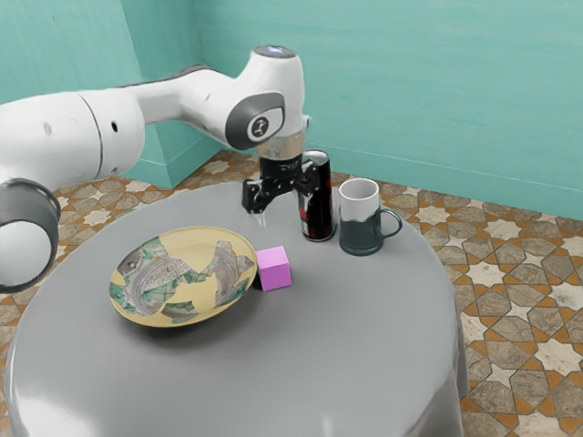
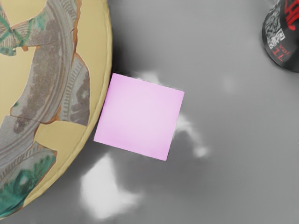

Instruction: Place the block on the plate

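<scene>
My gripper (image 1: 281, 202) hangs above the table with its fingers apart and nothing between them. Below it, the pink block (image 1: 274, 269) rests on the tabletop beside the yellow patterned plate (image 1: 206, 299), at the rim's side toward the exterior view's right. Seen from the hand, the block (image 2: 139, 116) lies under the gripper, and its edge comes right up to the rim of the plate (image 2: 100, 60); whether they touch, I cannot tell.
A dark can (image 1: 317, 211) stands behind the block, close to the gripper in the exterior view. Beside the can is a white and dark green mug (image 1: 361, 229). The round grey table (image 1: 364, 346) carries them all; part of the can (image 2: 282, 39) also appears in the wrist view.
</scene>
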